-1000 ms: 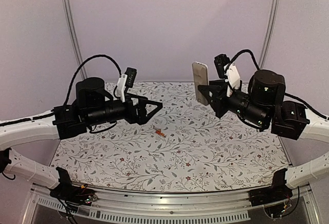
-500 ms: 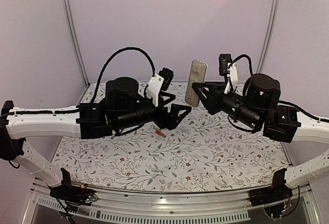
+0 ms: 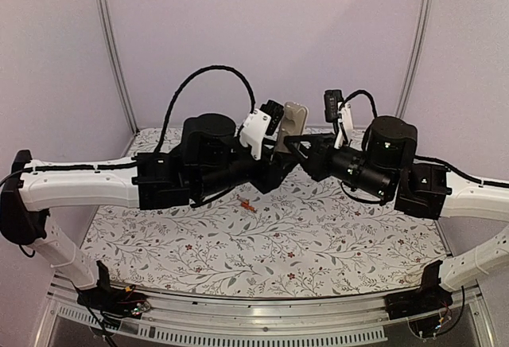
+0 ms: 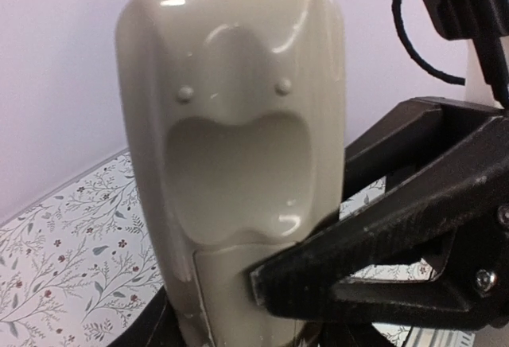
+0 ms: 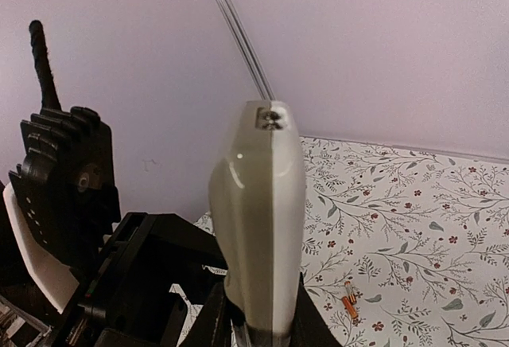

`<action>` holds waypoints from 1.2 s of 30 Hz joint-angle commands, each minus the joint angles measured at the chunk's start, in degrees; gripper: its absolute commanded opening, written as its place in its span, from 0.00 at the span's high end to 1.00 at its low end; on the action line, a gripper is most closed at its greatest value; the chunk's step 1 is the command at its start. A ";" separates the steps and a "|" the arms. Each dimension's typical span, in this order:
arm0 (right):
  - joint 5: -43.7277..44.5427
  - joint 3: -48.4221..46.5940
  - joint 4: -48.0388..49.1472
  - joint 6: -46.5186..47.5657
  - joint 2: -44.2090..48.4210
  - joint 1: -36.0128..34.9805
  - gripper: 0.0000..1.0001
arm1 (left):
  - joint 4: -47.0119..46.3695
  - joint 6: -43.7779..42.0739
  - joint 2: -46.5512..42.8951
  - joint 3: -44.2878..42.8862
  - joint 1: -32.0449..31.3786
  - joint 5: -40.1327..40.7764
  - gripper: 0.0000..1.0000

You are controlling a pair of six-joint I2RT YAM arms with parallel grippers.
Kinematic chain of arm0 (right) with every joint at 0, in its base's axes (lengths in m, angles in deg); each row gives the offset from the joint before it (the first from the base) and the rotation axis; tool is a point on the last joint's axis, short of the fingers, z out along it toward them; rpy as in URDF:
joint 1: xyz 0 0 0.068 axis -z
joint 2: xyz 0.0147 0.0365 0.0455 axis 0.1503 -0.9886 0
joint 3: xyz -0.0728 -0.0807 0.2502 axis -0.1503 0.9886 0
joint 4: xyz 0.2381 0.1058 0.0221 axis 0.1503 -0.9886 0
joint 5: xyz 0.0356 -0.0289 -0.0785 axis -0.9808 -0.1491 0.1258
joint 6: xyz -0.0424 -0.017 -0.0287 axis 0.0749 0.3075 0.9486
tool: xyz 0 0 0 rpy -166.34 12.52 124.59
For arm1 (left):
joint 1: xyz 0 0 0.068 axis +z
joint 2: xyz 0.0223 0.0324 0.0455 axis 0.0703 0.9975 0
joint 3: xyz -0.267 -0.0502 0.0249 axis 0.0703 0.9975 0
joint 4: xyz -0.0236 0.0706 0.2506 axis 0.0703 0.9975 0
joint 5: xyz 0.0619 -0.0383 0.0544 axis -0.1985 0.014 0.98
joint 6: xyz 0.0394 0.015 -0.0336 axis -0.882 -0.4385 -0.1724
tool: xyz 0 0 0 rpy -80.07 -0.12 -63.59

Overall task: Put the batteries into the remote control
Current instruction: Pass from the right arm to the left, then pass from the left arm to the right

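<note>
Your left arm (image 3: 87, 188) stretches almost level from the left edge to the middle, above the table (image 3: 318, 243); the left gripper (image 3: 278, 170) sits just beside the lower part of the remote (image 3: 294, 120), and you cannot tell whether its fingers are parted or closed, since the black parts merge. The remote stands nearly upright in mid-air at the centre, its top tipped slightly right in the overhead view, its grey-tan back facing the left wrist camera; the right gripper (image 3: 301, 148) is clamped on its lower end. Your right arm (image 3: 461, 200) reaches in from the right edge. Under the left gripper the batteries (image 3: 246, 203), small and orange, lie on the table, well apart from the remote. The table has a white cover printed with grey sprigs and small red flowers; pale lilac walls (image 3: 262, 37) stand behind it, with a metal pole (image 3: 111, 52) at each back corner.
</note>
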 commanded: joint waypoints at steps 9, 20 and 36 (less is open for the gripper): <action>-17.30 -2.57 -2.10 -8.30 -2.94 9.18 0.36 | 1.78 -0.34 0.09 1.46 -0.41 3.48 0.79; -21.57 -4.78 -4.79 -5.75 -3.42 13.43 0.06 | 2.33 4.13 1.46 1.83 0.55 2.59 0.81; -33.62 -9.22 -8.84 -7.41 -8.68 18.53 0.54 | 3.13 4.96 2.23 1.04 1.05 1.96 0.82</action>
